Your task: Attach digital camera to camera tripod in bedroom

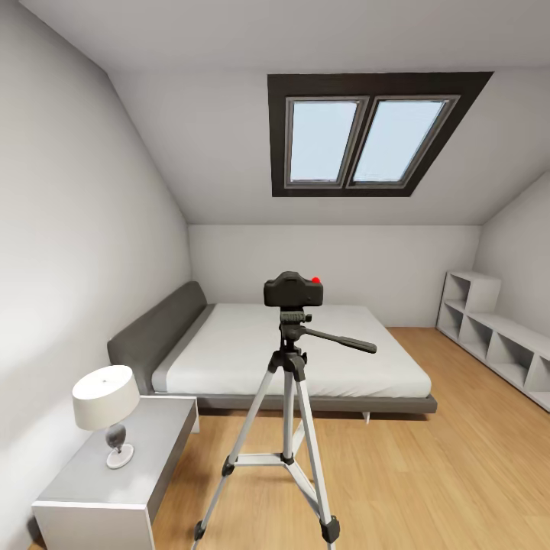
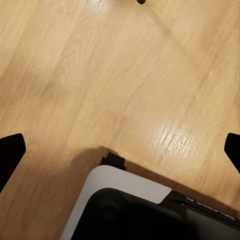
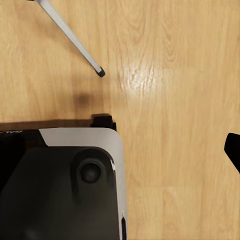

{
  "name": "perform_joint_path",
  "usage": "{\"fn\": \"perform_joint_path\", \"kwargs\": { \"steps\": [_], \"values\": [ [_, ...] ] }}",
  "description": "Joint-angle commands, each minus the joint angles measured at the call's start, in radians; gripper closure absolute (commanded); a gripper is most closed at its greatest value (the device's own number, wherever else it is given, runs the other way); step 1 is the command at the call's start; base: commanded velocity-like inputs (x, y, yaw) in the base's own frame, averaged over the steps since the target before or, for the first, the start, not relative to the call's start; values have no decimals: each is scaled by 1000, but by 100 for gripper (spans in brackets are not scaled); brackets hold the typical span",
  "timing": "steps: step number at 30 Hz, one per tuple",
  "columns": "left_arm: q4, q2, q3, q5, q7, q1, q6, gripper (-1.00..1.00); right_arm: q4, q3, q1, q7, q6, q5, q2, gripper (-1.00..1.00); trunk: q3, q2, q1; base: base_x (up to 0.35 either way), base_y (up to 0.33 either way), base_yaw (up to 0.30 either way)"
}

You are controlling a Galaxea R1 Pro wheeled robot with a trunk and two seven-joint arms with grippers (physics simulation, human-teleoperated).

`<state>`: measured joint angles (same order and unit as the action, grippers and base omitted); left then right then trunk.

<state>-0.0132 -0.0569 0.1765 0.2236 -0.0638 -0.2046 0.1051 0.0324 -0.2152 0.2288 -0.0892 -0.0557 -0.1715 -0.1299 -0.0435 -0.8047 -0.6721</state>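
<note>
The black digital camera, red button on top, sits on the head of the camera tripod, which stands on the wood floor in front of the bed. The tripod's pan handle points right. One silver tripod leg with its black foot crosses the right wrist view. A black tripod foot shows in the left wrist view. My left gripper hangs open over the bare floor, holding nothing. My right gripper is open too, with one fingertip at the frame edge. Both hang beside my own base.
A grey-headboard white bed stands behind the tripod. A grey nightstand with a white lamp stands at the near left. White cube shelves line the right wall. Open wood floor lies to the tripod's right.
</note>
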Motion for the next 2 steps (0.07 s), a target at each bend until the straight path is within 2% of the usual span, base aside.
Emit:
{"fn": "perform_joint_path", "kwargs": {
  "steps": [1, 2],
  "values": [
    [1, 0, 5, 2, -1, -1, 3, -100, 1, -9, 1, -3, -1, -10, 0, -100, -2, -1, 0, 0, 0, 0],
    [1, 0, 5, 2, -1, -1, 3, -100, 1, -9, 1, -3, -1, -10, 0, -100, -2, -1, 0, 0, 0, 0]
  ]
}}
